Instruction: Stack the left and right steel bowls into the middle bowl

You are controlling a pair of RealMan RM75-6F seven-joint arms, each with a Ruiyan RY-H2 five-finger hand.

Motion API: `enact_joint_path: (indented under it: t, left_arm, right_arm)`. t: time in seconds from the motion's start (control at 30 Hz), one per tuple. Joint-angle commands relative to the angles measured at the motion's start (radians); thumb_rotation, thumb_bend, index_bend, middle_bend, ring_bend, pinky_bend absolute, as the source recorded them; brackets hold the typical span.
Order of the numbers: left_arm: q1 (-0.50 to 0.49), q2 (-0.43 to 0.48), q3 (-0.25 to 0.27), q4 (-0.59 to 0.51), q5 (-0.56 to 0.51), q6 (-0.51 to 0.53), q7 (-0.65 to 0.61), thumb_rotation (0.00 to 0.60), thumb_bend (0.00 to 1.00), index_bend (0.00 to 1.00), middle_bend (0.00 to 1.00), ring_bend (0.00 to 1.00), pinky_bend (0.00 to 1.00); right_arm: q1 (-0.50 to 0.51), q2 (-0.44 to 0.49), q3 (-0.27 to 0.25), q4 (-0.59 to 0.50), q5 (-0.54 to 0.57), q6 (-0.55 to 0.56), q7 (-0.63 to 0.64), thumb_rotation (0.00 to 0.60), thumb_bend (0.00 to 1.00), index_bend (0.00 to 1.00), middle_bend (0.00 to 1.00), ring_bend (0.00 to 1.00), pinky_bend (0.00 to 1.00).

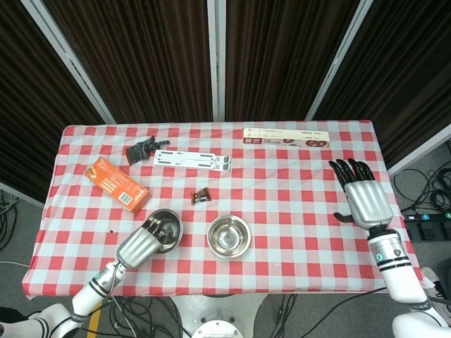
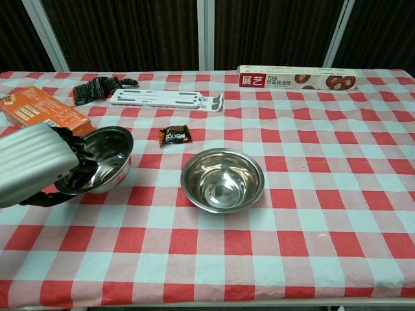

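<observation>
Table (image 1: 296, 176), red-and-white checked cloth: carrying every item below.

Right hand (image 1: 365, 199): hovering over the table's right edge, fingers extended and slightly apart, gripping nothing; showing in the head view only.

Left hand (image 2: 39, 170): sitting at the front left, its dark fingers (image 2: 76, 155) clamping the near rim of the left bowl.

Foil box (image 1: 286, 136): long white carton, lying along the far edge, right of centre.

White stand (image 1: 193, 160): flat slatted piece, lying at far centre-left.

Orange box (image 1: 116, 184): lying at an angle at the left, just beyond the left bowl.

Middle bowl (image 2: 222, 179): steel, sitting upright and empty at front centre, apart from the left bowl.

Left bowl (image 2: 102, 166): steel, tilting with its opening facing away from the middle bowl, near rim raised in the left hand; whether the low side is touching the cloth cannot be told.

Dark glove (image 1: 140, 149): lying crumpled at the far left, beside the stand's left end.

Snack packet (image 2: 175, 135): small dark wrapper, lying between the stand and the two bowls.
</observation>
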Motion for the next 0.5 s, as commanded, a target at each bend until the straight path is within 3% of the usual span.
enact_joint_path:
  t: [0.03,0.5]
  left_arm:
    - [-0.013,0.014,-0.008,-0.034,0.009,0.003,0.015,0.6,0.37,0.68,0.67,0.47,0.48]
    - [-0.165,0.016,-0.098,-0.233,-0.008,-0.183,0.176,0.6,0.38,0.68,0.68,0.47,0.48]
  right_arm:
    - [0.0,0.003,0.006,-0.003,0.001,0.004,0.003,0.6,0.0,0.0,0.07,0.0,0.08]
    - [-0.013,0.057,0.06,-0.062,-0.008,0.068,0.036,0.6,0.0,0.0,0.07,0.0,0.08]
